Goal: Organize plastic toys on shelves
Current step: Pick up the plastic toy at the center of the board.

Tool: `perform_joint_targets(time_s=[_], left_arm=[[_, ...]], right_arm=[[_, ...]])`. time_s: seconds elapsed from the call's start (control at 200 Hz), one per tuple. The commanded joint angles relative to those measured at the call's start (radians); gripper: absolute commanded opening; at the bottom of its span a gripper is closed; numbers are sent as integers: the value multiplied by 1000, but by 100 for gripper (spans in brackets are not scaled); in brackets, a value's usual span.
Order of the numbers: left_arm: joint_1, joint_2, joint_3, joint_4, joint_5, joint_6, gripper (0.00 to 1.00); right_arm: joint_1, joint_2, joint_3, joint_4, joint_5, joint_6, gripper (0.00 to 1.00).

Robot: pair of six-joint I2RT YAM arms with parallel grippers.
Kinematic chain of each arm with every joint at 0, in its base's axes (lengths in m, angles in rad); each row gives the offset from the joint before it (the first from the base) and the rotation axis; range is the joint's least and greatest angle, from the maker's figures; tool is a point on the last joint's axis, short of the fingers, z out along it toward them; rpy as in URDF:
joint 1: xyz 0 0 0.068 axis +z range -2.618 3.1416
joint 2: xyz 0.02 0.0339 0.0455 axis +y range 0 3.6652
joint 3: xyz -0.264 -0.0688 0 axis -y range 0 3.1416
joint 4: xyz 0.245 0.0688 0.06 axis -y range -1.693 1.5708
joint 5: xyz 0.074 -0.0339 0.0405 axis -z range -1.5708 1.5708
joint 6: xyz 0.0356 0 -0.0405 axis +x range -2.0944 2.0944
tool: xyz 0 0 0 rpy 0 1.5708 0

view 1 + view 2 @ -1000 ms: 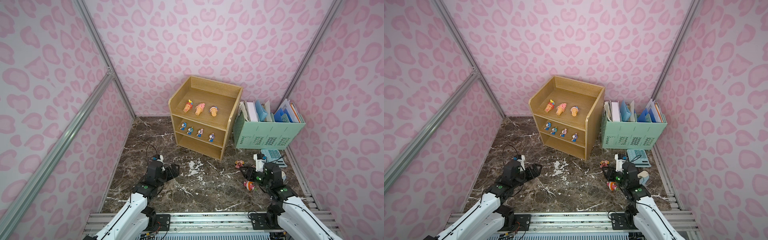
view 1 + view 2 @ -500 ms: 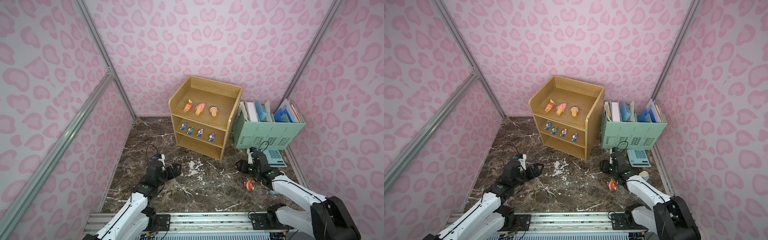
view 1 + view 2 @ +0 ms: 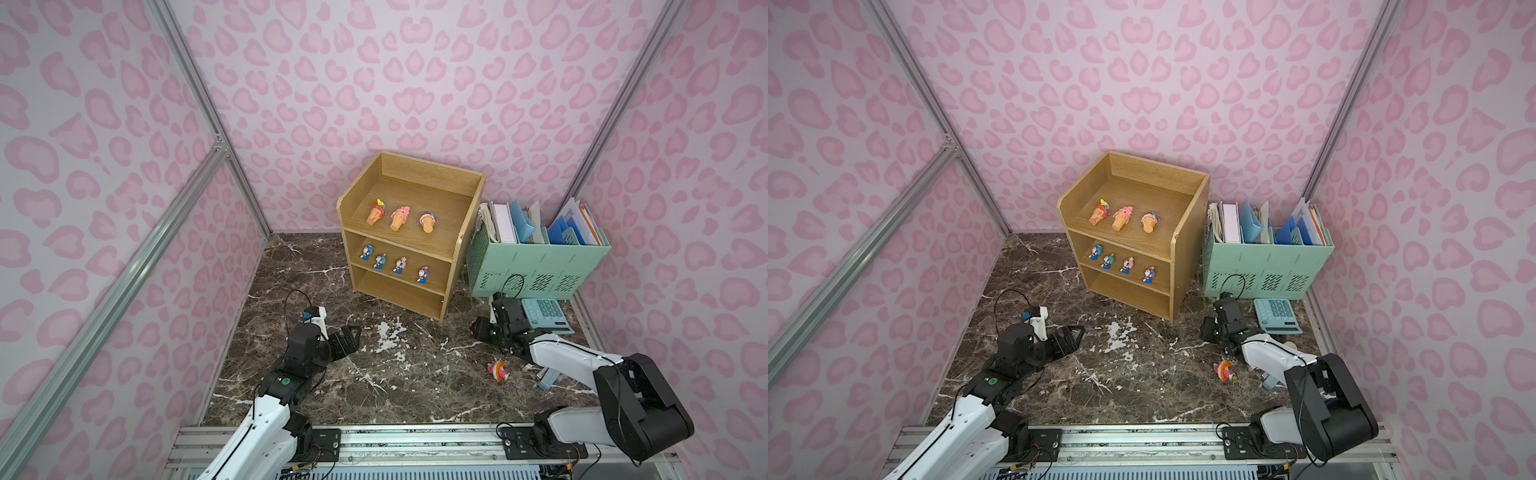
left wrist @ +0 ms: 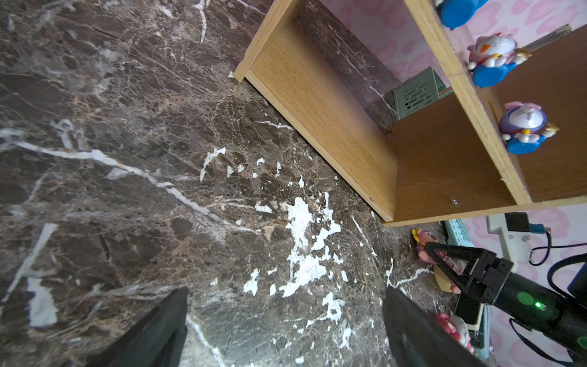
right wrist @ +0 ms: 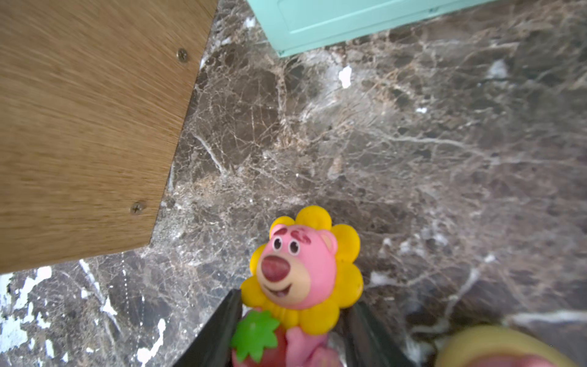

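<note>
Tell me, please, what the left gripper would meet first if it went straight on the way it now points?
Probably the tabletop: the left gripper, jaws open, aims down at the bare table, short of the shelf. Depth is unclear.

Shelves [image 3: 432,174] hold three cones [image 3: 400,217] above four blue figures [image 3: 400,264]; right tool [image 5: 292,300] grips pink bear [image 5: 298,270].

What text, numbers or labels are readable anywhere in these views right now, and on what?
No text can be read in any view.
On the calculator, key markings are too small to read.
On the papers in the file organizer, no print is legible.
On the pink bear figurine, no lettering shows.
</note>
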State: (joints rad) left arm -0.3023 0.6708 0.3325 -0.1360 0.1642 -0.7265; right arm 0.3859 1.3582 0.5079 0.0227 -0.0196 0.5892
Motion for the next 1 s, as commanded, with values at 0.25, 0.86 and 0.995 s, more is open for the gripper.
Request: perform_joint_targets(time_s=[0.25,0.86,0.995], left_arm=[[0,-10,-2,39,100,-31,96],[-178,-163,-64,353,416,-129,94],[-259,-124,-50,384,442,-94,94]], right_arm=[[3,-86,-80,60,-52,-61,30],[679,-711,-358,353,-64,-389,24],[771,-678,-327,382,-54,-569,25]])
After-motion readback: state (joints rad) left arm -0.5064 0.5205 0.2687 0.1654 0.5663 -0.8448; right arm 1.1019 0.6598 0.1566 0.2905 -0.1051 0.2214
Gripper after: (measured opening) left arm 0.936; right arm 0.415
